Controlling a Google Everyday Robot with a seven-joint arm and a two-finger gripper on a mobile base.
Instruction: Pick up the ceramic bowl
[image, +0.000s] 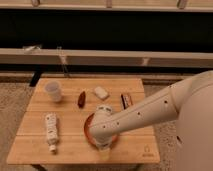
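Observation:
The orange-red ceramic bowl (88, 129) sits on the wooden table (65, 150) near the front middle. My white arm reaches in from the right and covers most of it, so only its rim shows at the left and the lower right. My gripper (102, 143) points down at the bowl's front part, mostly hidden under the wrist.
A translucent whitish cup (53, 91) stands at the back left. A white bottle (50, 131) lies at the front left. A brown oblong item (81, 98), a small white packet (101, 92) and a dark bar (127, 100) lie behind the bowl. A bench and a wall run behind the table.

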